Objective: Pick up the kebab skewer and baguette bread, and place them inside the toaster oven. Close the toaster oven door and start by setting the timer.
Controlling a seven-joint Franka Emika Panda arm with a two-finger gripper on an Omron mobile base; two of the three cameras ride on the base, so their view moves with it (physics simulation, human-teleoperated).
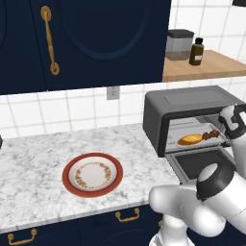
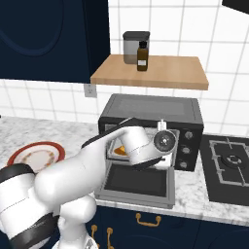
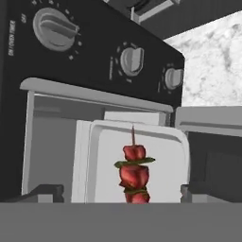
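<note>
The red-chunked kebab skewer (image 3: 133, 172) is seen lying on the pale tray (image 3: 160, 142) inside the dark grey toaster oven (image 1: 192, 108), beside the golden baguette bread (image 1: 190, 140); the gripper's (image 3: 122, 193) fingers are spread apart, empty.

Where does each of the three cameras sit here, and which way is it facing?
Left base view: behind the arm's left, looking forward and down at the counter, plate and open toaster oven; white arm at lower right.
Right base view: behind the arm's right, facing the toaster oven door and stovetop; arm rises from lower left.
Hand view: on the hand, looking into the oven at the kebab skewer on its tray; open gripper fingertips at the bottom.
Shared: both base views show oven, plate and shelf.
</note>
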